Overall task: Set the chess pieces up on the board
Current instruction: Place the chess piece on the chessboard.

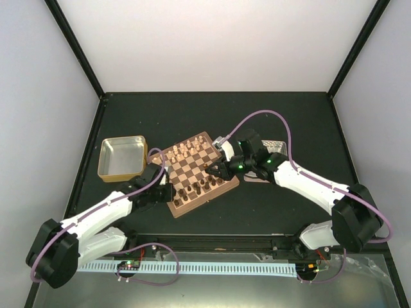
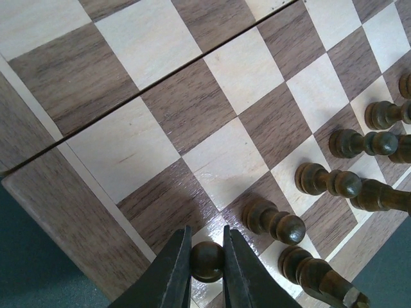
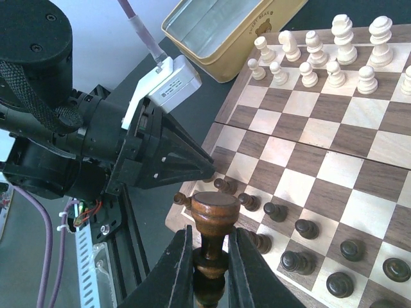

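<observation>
The board (image 1: 194,169) lies at the table's middle, with cream chess pieces (image 1: 186,151) along its far-left side and dark ones (image 1: 200,187) along its near side. My left gripper (image 2: 207,240) is opening around the round head of a dark pawn (image 2: 207,262) standing on a near-edge square of the board (image 2: 160,54), beside a row of dark pawns (image 2: 273,220). My right gripper (image 3: 212,231) is shut on the stem of a tall dark piece (image 3: 215,205), held above the board's middle with its flat base past the fingertips. Cream pieces (image 3: 334,54) stand beyond.
A gold-sided tin (image 1: 121,158) sits left of the board, also in the right wrist view (image 3: 218,29). A silver tin (image 1: 275,147) lies behind the right arm, mostly hidden. The left gripper's body (image 3: 154,154) is close to the right gripper's piece.
</observation>
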{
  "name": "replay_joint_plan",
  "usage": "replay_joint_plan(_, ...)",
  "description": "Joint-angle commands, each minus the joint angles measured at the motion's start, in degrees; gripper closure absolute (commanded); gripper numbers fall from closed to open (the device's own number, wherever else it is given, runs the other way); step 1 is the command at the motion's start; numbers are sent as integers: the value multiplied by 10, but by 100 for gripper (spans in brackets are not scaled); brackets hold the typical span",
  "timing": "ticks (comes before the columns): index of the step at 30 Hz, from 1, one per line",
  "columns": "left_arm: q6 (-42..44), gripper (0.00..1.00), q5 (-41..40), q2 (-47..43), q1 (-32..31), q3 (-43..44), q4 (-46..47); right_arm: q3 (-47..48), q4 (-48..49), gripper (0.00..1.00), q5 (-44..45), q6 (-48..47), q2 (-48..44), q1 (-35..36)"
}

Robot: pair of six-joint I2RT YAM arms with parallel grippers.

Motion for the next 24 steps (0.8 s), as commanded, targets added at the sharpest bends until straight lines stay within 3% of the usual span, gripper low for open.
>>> replay_joint_plan(1, 2, 86, 5, 12, -8, -4, 4, 14, 10, 91, 2, -1, 2, 2)
replay_joint_plan(12, 5, 66, 6, -24, -9, 15, -27, 18, 8, 91, 0, 2, 2, 2)
replay_joint_plan(21, -2, 65, -1, -73, -8, 43, -54, 17, 8, 90, -13, -1, 2, 2)
replay_joint_plan(24, -7, 61, -3, -115, -8, 58, -58, 16, 14, 90, -38, -10, 1, 3)
